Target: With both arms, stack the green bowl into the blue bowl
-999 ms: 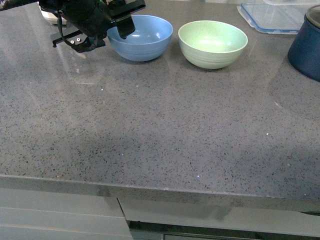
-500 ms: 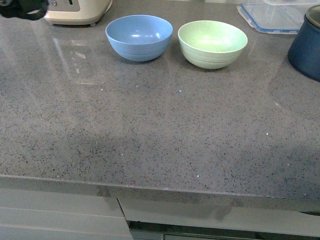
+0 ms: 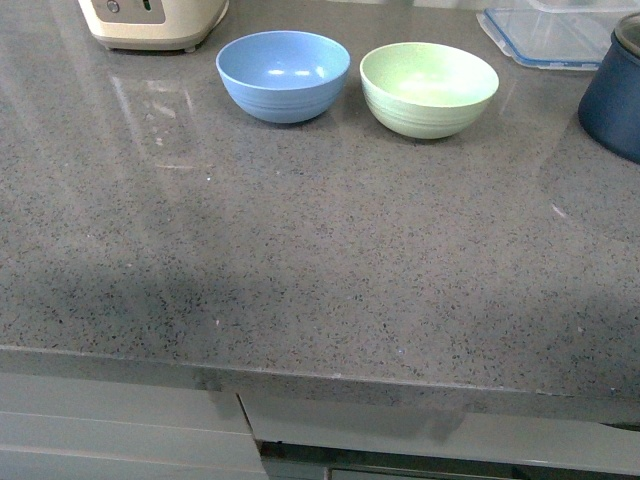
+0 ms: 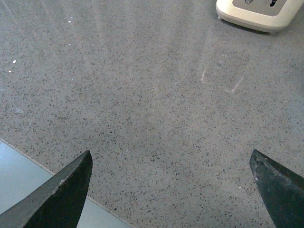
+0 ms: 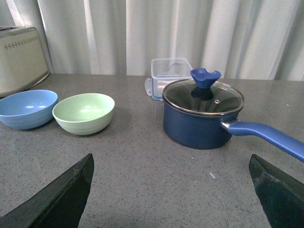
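The green bowl [image 3: 429,88] stands upright on the far part of the grey speckled counter [image 3: 320,270], a little right of centre. The blue bowl [image 3: 283,75] stands just left of it, also upright, with a narrow strip of counter between them, so the two do not touch. Both bowls hold nothing.

A cream toaster [image 3: 155,20] sits at the far left, left of the blue bowl. At the far right edge stands a dark navy pot [image 3: 612,95], and beyond it lies a clear container [image 3: 540,35] with a blue rim.

The left gripper [image 4: 171,154] hangs over bare counter near the front edge. Its two dark fingers [image 4: 61,194] are spread wide, with nothing between them. The toaster's base [image 4: 256,14] lies further off.

The right gripper [image 5: 171,156] is low over the counter and faces the far side, where pale curtains [image 5: 142,33] hang. Its fingers [image 5: 61,199] are likewise spread wide and grip nothing. In its view the green bowl [image 5: 84,113] and the blue bowl [image 5: 26,108] sit side by side, well apart from the fingers. The pot [image 5: 202,116] stands to the right of the bowls, closed with a glass lid [image 5: 203,96], its blue handle [image 5: 266,135] pointing right.
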You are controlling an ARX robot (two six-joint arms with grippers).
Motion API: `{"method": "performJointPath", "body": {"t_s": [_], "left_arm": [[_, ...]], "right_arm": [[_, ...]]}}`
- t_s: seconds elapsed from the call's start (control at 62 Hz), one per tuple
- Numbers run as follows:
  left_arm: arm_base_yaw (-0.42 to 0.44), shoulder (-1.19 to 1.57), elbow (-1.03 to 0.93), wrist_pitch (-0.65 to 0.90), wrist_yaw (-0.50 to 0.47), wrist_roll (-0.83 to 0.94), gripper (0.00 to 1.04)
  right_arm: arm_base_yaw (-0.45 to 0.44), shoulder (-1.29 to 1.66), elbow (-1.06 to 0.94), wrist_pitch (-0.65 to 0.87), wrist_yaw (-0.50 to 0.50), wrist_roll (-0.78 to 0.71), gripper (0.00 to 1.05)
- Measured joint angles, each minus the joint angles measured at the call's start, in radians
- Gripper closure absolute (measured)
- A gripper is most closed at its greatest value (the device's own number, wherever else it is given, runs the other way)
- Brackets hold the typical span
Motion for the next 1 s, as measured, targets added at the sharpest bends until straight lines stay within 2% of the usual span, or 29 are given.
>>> {"method": "performJointPath", "body": {"t_s": [0.129, 0.193, 0.226, 0.258, 0.322, 0.387, 0.435, 0.612, 0.774, 0.999], "left_arm": [[0.002, 0.005, -0.003, 0.008, 0.016, 0.007, 0.07], [0.056, 0.011, -0.116, 0.340, 0.285, 0.119, 0.21], [0.069, 0.009, -0.162, 0.452, 0.365, 0.171, 0.26], [0.077, 0.000, -0.199, 0.541, 0.426, 0.201, 0.31], [0.087, -0.035, -0.237, 0.634, 0.488, 0.250, 0.42], [0.101, -0.098, -0.259, 0.640, 0.508, 0.285, 0.56], [0.152, -0.143, -0.282, 0.618, 0.569, 0.299, 0.69], [0.180, -0.252, -0.330, 0.545, 0.578, 0.309, 1.01], [0.180, -0.306, -0.380, 0.552, 0.579, 0.315, 1.01], [0.180, -0.466, -0.381, 0.406, 0.581, 0.316, 1.01]], "right_arm": [[0.000, 0.000, 0.000, 0.000, 0.000, 0.000, 0.10], [0.000, 0.000, 0.000, 0.000, 0.000, 0.000, 0.10], [0.000, 0.000, 0.000, 0.000, 0.000, 0.000, 0.10], [0.000, 0.000, 0.000, 0.000, 0.000, 0.000, 0.10], [0.000, 0.000, 0.000, 0.000, -0.001, 0.000, 0.10], [0.000, 0.000, 0.000, 0.000, 0.000, 0.000, 0.10], [0.000, 0.000, 0.000, 0.000, 0.000, 0.000, 0.10], [0.000, 0.000, 0.000, 0.000, -0.002, 0.000, 0.10], [0.000, 0.000, 0.000, 0.000, 0.000, 0.000, 0.10], [0.000, 0.000, 0.000, 0.000, 0.000, 0.000, 0.10]]}}
